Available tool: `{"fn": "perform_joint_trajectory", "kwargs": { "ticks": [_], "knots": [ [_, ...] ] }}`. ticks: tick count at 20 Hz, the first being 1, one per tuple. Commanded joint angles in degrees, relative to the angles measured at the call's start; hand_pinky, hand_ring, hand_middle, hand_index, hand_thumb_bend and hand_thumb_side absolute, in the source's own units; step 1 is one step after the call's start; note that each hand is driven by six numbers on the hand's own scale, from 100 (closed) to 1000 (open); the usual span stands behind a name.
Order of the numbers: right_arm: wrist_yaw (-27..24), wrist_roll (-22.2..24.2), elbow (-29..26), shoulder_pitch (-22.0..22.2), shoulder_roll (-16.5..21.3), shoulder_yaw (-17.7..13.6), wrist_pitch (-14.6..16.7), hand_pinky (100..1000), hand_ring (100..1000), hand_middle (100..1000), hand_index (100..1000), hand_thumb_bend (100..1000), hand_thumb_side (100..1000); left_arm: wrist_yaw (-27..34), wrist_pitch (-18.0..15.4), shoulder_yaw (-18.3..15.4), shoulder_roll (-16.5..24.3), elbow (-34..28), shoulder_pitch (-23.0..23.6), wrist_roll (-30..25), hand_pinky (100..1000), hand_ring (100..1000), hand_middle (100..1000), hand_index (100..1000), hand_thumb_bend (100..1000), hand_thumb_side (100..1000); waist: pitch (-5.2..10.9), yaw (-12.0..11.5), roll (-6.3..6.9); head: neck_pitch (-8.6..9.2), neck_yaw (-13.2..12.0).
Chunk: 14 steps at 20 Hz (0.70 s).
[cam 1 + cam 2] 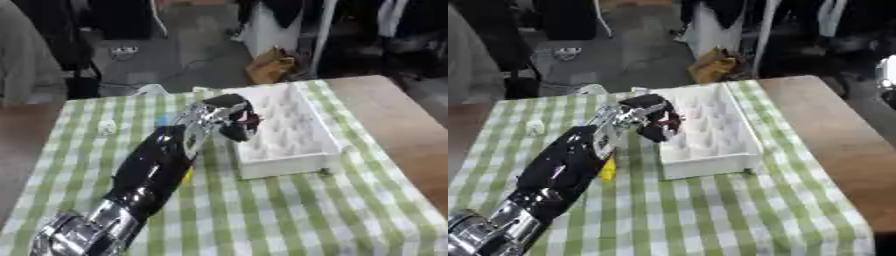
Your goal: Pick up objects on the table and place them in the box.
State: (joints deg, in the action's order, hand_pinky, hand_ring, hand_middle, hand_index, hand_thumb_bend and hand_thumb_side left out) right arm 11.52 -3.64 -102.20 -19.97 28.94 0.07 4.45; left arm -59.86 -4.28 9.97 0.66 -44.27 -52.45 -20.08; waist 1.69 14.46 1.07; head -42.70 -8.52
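Box, white and long, lies on the green-and-white checked cloth that covers the wooden desk; it sits right of centre, its long side running away from the camera, with a pale bumpy lining inside. The cloth leaves bare wood showing along the desk's right side.

Left arm, black with silver joints, comes in from the lower left corner and reaches diagonally up to the box's near left wall. Left hand hangs over that wall's edge with its fingers curled downward; a small reddish item shows at the fingertips, but whether the fingers hold it cannot be told.

Right hand shows only in part, at the right edge of the right eye view.

Yellow object lies on the cloth just beside the arm, left of the box, partly hidden by the forearm. Small blue thing shows next to the wrist. Small pale thing rests on the cloth well to the left.
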Motion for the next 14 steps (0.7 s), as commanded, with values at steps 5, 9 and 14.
{"fn": "perform_joint_trajectory", "kwargs": {
  "ticks": [5,9,14],
  "knots": [
    [-0.4,0.3,-0.2,-1.1,0.6,-0.1,0.2,725,761,778,953,174,467,-5.3,-0.8,1.3,-2.4,0.3,0.5,1.4,565,381,152,271,100,184,0.18,0.1,-0.69,0.76,-0.1],
    [-0.4,0.4,-0.2,-1.1,0.5,-0.1,0.2,725,761,777,953,174,468,-9.5,-1.8,2.0,-3.4,0.6,1.3,3.5,643,568,516,579,361,494,0.14,0.2,-0.68,0.90,-0.1],
    [-0.4,0.4,-0.1,-1.1,0.5,-0.1,0.2,725,761,777,953,175,468,-16.8,-2.5,2.3,-3.1,-0.3,1.4,9.8,805,871,922,889,870,754,0.13,0.2,-0.67,0.94,-0.1]
  ]
}}
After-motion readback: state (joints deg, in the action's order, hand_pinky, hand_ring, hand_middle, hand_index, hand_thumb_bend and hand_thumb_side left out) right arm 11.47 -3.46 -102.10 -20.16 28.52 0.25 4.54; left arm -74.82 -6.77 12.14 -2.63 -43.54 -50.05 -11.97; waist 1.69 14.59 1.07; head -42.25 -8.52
